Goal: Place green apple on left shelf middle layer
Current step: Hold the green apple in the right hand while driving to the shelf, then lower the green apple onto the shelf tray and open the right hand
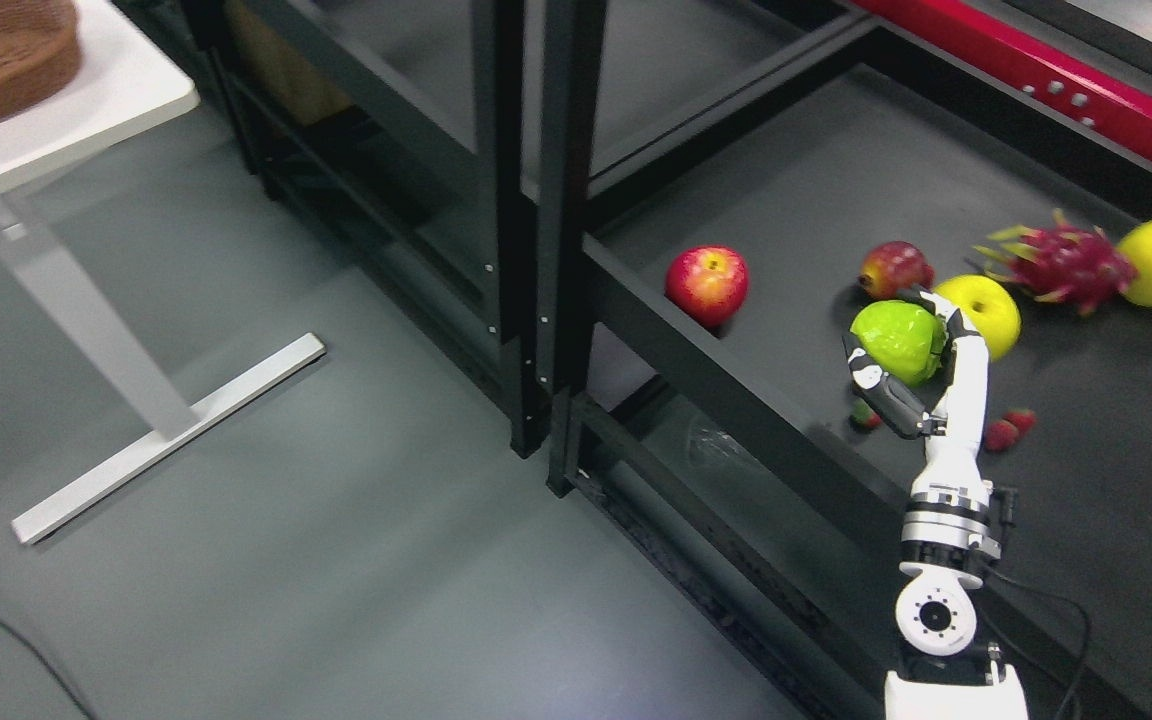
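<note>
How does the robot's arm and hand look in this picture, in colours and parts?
Only the right arm shows. It is white with silver-grey ringed joints and a round black-centred disc near the bottom. A thin black cable loops beside it. The right hand has white fingers with dark grey segments.

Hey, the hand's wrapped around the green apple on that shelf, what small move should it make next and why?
Probably keep the green apple at this height and carry it on. The right hand has its fingers curled around it, but a yellow apple and a dark red fruit sit close beside it, and strawberries lie near the wrist, so a lower move might knock them.
</note>
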Robot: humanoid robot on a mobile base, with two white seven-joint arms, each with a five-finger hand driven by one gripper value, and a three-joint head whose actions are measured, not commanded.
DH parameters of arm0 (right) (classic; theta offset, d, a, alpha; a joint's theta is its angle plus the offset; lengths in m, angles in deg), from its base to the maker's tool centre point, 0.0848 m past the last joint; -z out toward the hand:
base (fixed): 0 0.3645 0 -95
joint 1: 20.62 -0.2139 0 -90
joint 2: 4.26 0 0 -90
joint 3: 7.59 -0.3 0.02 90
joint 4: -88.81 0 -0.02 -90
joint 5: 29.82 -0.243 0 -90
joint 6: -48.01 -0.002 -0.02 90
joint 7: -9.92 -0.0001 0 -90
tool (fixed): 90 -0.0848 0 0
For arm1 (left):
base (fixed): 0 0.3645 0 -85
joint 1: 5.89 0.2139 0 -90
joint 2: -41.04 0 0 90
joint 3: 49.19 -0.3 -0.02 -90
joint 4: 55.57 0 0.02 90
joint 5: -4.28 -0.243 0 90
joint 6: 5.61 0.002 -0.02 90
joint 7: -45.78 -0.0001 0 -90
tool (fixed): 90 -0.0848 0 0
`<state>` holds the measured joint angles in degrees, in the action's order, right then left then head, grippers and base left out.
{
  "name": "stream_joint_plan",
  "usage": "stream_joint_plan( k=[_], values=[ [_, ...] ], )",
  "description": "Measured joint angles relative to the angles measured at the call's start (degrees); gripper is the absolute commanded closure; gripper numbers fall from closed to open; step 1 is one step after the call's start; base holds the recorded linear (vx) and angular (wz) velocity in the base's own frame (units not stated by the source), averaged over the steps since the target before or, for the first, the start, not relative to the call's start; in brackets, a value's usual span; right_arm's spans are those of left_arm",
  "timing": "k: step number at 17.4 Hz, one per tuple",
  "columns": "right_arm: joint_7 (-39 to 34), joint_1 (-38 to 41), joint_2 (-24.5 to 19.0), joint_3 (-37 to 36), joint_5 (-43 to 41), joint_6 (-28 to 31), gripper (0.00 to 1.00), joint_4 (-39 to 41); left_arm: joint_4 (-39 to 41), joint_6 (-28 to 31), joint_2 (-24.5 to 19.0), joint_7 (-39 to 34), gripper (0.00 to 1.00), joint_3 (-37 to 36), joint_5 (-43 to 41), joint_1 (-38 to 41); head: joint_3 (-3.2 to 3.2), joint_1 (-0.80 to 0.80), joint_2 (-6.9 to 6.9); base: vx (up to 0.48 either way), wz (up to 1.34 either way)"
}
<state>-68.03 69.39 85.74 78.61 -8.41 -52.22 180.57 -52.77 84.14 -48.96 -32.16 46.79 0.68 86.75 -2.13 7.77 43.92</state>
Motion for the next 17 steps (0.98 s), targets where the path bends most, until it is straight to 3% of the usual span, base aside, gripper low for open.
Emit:
stream_joint_plan(
  k=[8,17],
  values=[
    [0.1,0.0,0.0,-0.1,0.2,1.8,1.0,0.0,0.0,0.0,0.0,0.0,0.0,0.0,0.0,0.0,0.0,0.0,0.0,0.008,-0.88],
    [0.1,-0.1,0.0,-0.2,0.6,3.2,1.0,-0.4,0.0,0.0,0.0,0.0,0.0,0.0,0.0,0.0,0.0,0.0,-0.01,0.129,-0.37]
  ],
)
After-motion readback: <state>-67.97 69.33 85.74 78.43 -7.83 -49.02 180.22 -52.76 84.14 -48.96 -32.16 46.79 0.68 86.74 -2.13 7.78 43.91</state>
